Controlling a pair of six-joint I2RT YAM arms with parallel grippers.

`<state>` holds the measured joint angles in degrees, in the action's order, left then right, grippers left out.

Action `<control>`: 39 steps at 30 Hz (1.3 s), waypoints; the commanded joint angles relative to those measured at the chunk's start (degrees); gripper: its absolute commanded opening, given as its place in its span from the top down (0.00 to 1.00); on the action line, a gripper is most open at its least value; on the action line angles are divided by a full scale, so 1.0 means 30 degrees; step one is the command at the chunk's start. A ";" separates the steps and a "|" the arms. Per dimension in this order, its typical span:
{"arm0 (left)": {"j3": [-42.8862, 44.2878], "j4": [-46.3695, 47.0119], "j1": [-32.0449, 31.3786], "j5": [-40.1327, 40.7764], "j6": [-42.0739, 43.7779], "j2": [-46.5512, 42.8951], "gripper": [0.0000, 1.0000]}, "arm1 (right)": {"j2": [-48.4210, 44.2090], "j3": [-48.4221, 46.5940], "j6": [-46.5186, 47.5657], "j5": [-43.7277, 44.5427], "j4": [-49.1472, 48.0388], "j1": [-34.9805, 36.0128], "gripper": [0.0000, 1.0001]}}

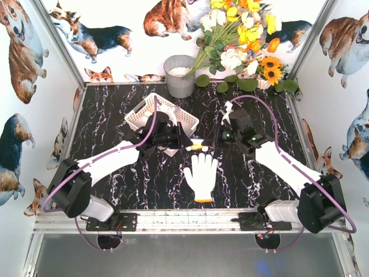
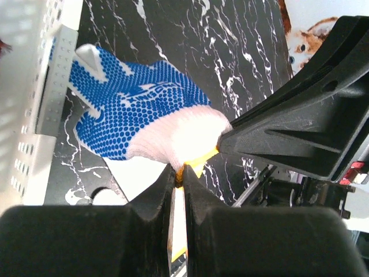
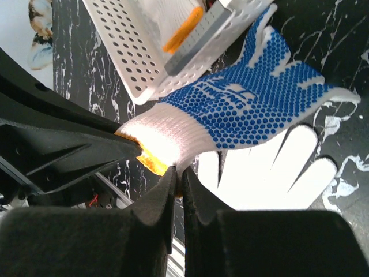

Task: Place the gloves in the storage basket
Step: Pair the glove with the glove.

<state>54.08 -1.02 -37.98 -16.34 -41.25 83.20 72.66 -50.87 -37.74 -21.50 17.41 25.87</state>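
Note:
A blue-dotted glove [image 2: 138, 109] hangs between both grippers, next to the near corner of the white storage basket [image 1: 135, 118]. My left gripper [image 2: 179, 173] is shut on its orange-trimmed cuff. My right gripper [image 3: 179, 176] is shut on the same cuff from the other side. In the top view only the cuff [image 1: 199, 146] shows, between the left gripper [image 1: 185, 144] and the right gripper [image 1: 212, 144]. A plain white glove [image 1: 202, 176] lies flat on the table below, also in the right wrist view [image 3: 277, 167]. Another glove with an orange cuff [image 3: 181, 29] lies in the basket [image 3: 132, 57].
A grey metal bucket [image 1: 180, 76] stands behind the basket at the back. A bunch of flowers [image 1: 245, 40] fills the back right. The black marbled table [image 1: 115, 190] has walls on both sides.

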 commanded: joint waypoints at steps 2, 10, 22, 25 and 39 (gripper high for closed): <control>-0.0738 0.1015 -0.0425 -0.0911 0.0205 -0.0087 1.00 | -0.1842 0.0947 0.0524 -0.0439 -0.0545 -0.0009 1.00; -0.2603 0.1248 -0.1720 -0.1035 -0.0618 -0.0642 1.00 | -0.3580 0.3494 -0.0247 -0.2234 0.0021 0.0227 1.00; -0.3438 0.0003 -0.2284 -0.0242 -0.0897 -0.2365 1.00 | -0.3439 0.5019 -0.1484 -0.1856 -0.0319 0.1502 1.00; -0.3424 -0.0147 -0.2283 0.0078 -0.0898 -0.2438 1.00 | -0.3128 0.4907 -0.1961 -0.0617 -0.0335 0.1514 1.00; 0.1092 -0.1497 -0.1700 0.3101 0.0848 -0.0156 1.00 | -0.3131 0.0295 -0.0311 0.5100 0.1657 0.0348 1.00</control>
<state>53.10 -4.27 -44.34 -10.57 -42.00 80.53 63.75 -45.21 -42.33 -11.84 21.26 29.30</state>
